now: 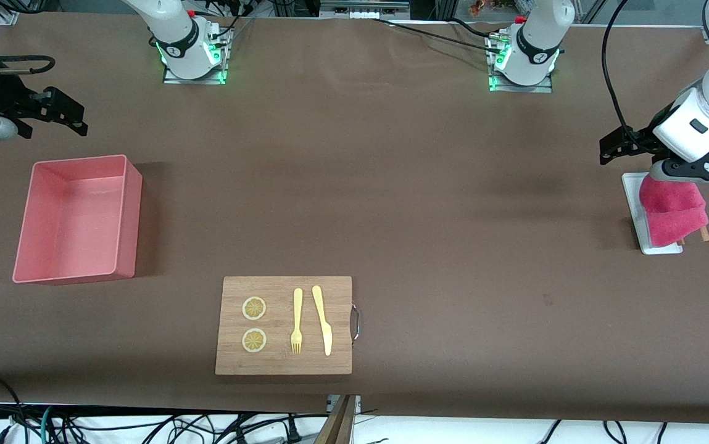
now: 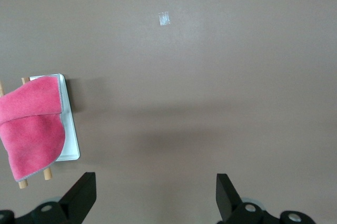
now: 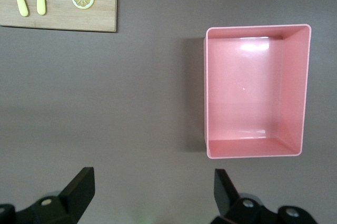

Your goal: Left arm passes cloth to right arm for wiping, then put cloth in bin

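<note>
Nothing done yet — fuzzy magenta cloth (image 1: pixel 672 213) lies untouched on its small flat white tray (image 1: pixel 635 203); left end effector (image 2: pixel 155 200) and right end effector (image 3: pixel 152 195) both gape wide, empty — the light pink rectangular plastic bin (image 1: pixel 76 219) is empty.

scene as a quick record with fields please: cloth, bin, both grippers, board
cloth: magenta towel draped over a small white tray, at the left arm's end of the table
bin: pink box, empty, at the right arm's end
left gripper: open, holding nothing, in the air beside the cloth
right gripper: open, empty, in the air near the bin
board: wooden cutting board nearer the front camera, holding two lemon slices, a fork and a knife
</note>
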